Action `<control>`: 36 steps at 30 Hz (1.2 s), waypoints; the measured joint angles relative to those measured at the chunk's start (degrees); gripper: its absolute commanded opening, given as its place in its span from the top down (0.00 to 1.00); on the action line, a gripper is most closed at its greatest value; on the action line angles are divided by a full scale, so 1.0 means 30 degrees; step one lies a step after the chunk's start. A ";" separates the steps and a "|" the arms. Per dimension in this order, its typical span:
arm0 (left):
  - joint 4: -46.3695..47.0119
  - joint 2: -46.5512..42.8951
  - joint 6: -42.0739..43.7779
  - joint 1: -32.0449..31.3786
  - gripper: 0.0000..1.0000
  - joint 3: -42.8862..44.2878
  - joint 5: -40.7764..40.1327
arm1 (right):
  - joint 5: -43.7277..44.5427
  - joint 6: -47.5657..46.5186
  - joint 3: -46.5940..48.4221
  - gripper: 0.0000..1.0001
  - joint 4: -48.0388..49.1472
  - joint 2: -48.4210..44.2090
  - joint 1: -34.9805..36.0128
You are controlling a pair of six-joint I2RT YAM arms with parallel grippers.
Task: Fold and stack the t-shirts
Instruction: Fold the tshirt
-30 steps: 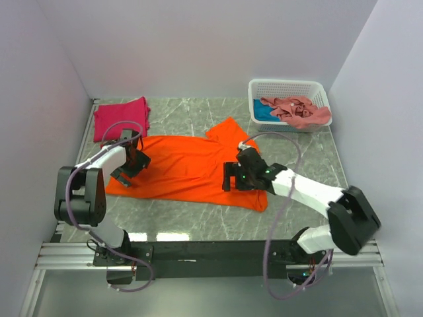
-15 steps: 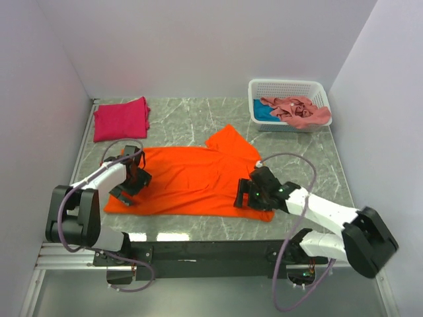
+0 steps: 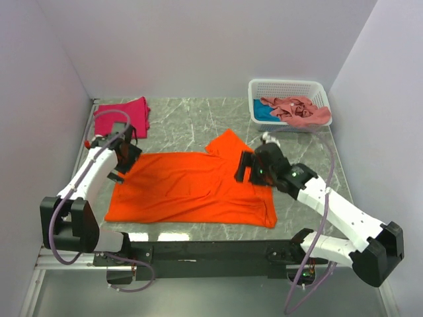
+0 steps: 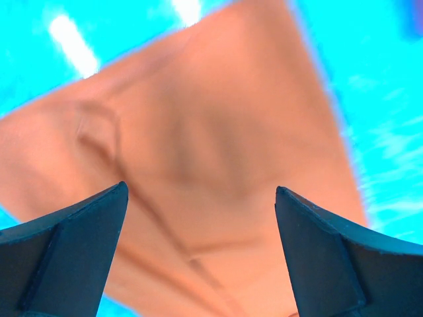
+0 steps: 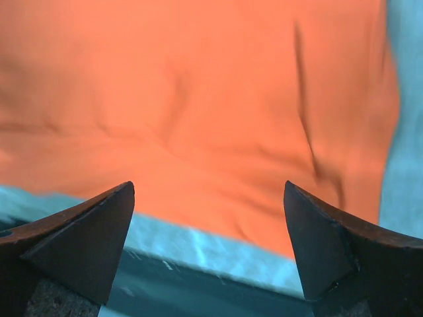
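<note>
Top external view has the orange t-shirt [image 3: 192, 188] spread flat across the middle of the marble table [image 3: 192, 119], its hem to the left, its collar end to the right and 1 sleeve pointing away from the arm bases. The left arm reaches forward from its base in a long, nearly straight line, and the left gripper [image 3: 124, 158] hangs over the shirt's far left corner. The right arm stretches diagonally inward from its base, elbow low, with the right gripper [image 3: 243, 168] above the shirt's right end, just beside the raised sleeve. Left wrist view shows the 2 dark fingers [image 4: 66, 251] of the left gripper [image 4: 201, 254] spread wide with nothing between them, only a wrinkled, blurred corner of the cloth below, which reads paler here against a cyan-tinted surface. Right wrist view shows the right gripper [image 5: 208, 247] likewise with its fingers [image 5: 73, 238] set far apart, holding nothing, above creased orange cloth whose edge crosses just ahead of the tips. Beyond the orange shirt's left corner lies the folded magenta-red t-shirt [image 3: 122, 117]. Beyond its right end stands the white lattice basket [image 3: 285, 86], holding the crumpled salmon-pink t-shirt [image 3: 297, 111] over the teal-blue t-shirt [image 3: 263, 113].
</note>
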 measured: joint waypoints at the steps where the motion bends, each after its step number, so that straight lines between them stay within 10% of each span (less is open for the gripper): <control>1: 0.0095 0.0044 0.0080 0.0393 0.01 0.0561 -0.0189 | 0.0248 -0.0197 0.0714 0.00 0.0226 0.0233 -0.0066; 12: 0.2091 0.5370 0.2557 0.4022 0.05 0.3963 -0.0226 | 0.0262 -0.2346 0.5493 0.02 0.2200 0.4983 -0.2623; 27: 0.2980 1.2072 0.3497 0.4014 0.54 0.7300 0.0197 | -0.0801 -0.3971 0.5778 0.04 0.2761 0.8160 -0.4124; 32: 0.2922 1.2101 0.3599 0.4014 0.98 0.7300 0.0204 | -0.0903 -0.4605 0.6805 0.05 0.2739 0.9486 -0.4211; 36: 0.2951 1.2101 0.3738 0.4014 0.99 0.7308 0.0270 | -0.0721 -0.5574 0.8881 0.05 0.2761 1.1409 -0.4211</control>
